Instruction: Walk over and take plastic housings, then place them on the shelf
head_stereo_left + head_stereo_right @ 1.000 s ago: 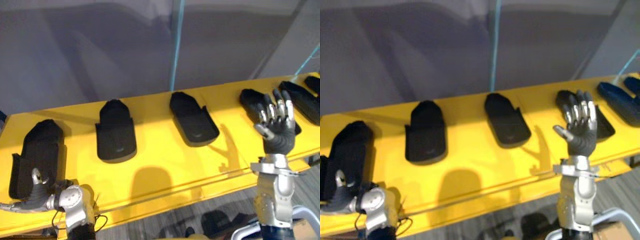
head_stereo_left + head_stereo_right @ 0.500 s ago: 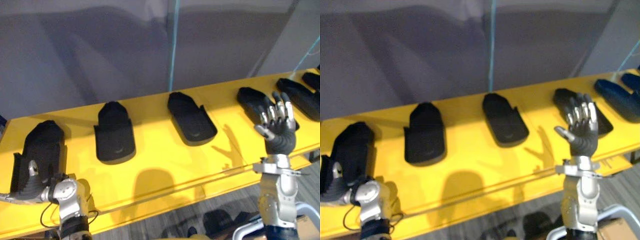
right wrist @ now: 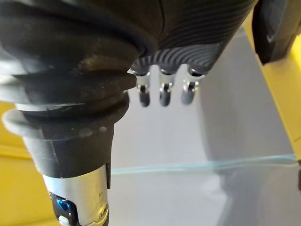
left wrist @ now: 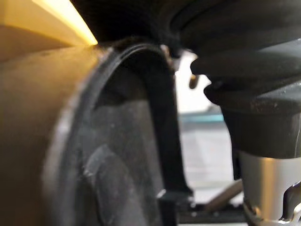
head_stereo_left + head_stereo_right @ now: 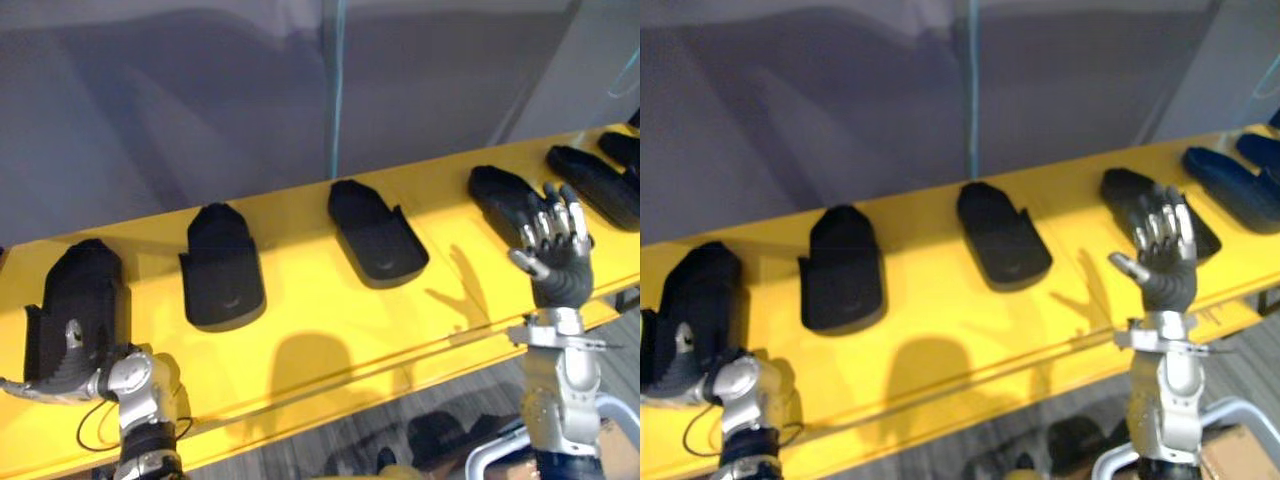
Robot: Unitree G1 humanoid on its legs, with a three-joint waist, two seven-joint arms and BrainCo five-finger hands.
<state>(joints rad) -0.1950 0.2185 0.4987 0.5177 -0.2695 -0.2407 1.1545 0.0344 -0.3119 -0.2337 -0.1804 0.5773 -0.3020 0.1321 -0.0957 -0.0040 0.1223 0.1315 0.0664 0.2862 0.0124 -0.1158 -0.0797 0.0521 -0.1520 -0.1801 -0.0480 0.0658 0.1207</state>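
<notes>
Several black plastic housings lie in a row on the yellow shelf. My left hand is at the near end of the leftmost housing, with its thumb standing up against the housing's near wall. In the left wrist view that housing sits right against the hand. My right hand is raised upright over the shelf's front edge, open and holding nothing, in front of the fourth housing. Its straight fingers show in the right wrist view.
Two more housings lie mid-shelf, and another two at the far right. A grey wall rises behind the shelf. Grey floor and a white tube frame lie below the front edge.
The whole view has shifted a little, so the housings sit slightly further left. My left hand has edged up closer to the leftmost housing. The right hand keeps its raised pose.
</notes>
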